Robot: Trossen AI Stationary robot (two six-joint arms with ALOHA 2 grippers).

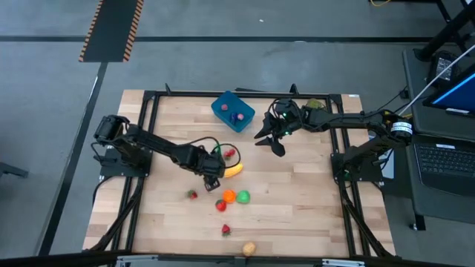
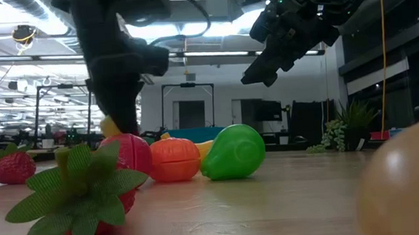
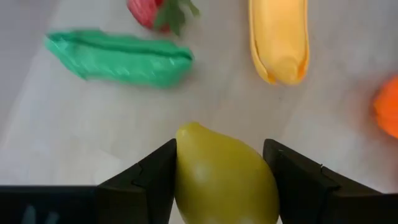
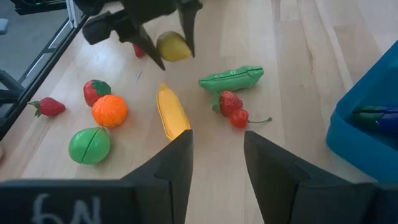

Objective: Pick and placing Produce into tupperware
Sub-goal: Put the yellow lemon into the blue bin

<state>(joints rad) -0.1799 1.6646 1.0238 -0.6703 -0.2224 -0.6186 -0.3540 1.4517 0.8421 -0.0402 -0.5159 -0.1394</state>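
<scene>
The left gripper is clamped on a lemon near the table's middle. The round lemon could slip out on the way to the tupperware. The right gripper, fingers apart, waits beside it.

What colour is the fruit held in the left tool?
Yellow-green, a lemon between the left tool's fingers; the left wrist view shows it best.
</scene>
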